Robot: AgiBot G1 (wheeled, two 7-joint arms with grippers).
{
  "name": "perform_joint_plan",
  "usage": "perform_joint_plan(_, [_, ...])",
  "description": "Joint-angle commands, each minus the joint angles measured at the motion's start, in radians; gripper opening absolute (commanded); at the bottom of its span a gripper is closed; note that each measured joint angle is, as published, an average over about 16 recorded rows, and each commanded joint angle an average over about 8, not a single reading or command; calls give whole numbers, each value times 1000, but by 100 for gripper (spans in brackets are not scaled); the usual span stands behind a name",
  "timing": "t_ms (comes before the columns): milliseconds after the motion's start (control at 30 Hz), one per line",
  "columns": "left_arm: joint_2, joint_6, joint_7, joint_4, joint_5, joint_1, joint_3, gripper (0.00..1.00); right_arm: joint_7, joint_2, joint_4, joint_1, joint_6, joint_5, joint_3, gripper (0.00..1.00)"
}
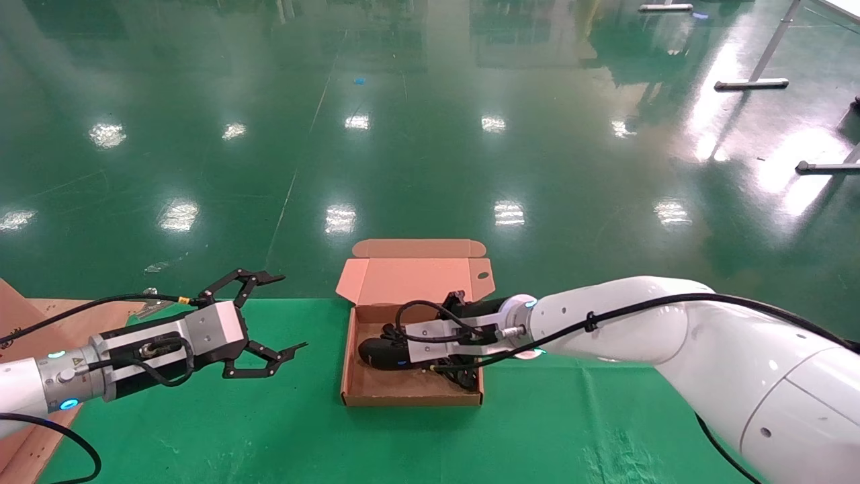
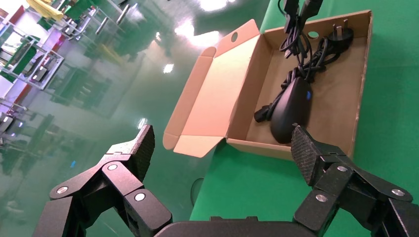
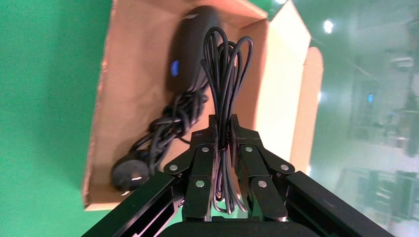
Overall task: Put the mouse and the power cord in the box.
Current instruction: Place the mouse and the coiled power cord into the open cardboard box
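Note:
The box (image 1: 411, 399) lies open on the green table, its lid (image 1: 413, 279) folded back. Inside it rests the black mouse (image 1: 381, 354) (image 2: 290, 111) (image 3: 190, 47), with its blue dot showing. My right arm (image 1: 605, 323) reaches in over the box. The right gripper (image 3: 223, 129) is shut on a looped bundle of thin black cable (image 3: 225, 64) (image 2: 316, 52). The power cord lies apart with its round plug (image 2: 342, 32) (image 3: 129, 173) on the box floor. My left gripper (image 1: 293, 310) (image 2: 222, 140) hovers wide open and empty, left of the box.
Brown board (image 1: 27, 323) lies at the table's left edge. The table's far edge runs beneath the box lid, with glossy green floor (image 1: 430, 134) beyond it. Metal stand feet (image 1: 751, 84) are far off at the right.

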Motion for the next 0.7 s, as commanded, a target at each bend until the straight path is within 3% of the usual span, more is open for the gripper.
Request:
perform_joint_plan(33, [0, 1, 1, 2, 0, 0, 0, 100, -10, 0, -4, -5, 15, 6, -8, 78])
perform_joint_plan(100, [0, 2, 1, 3, 0, 0, 0, 100, -13, 0, -5, -9, 22, 9, -11, 100])
perform_joint_plan(700, [0, 0, 1, 2, 0, 0, 0, 100, -10, 1, -3, -5, 13, 6, -6, 100])
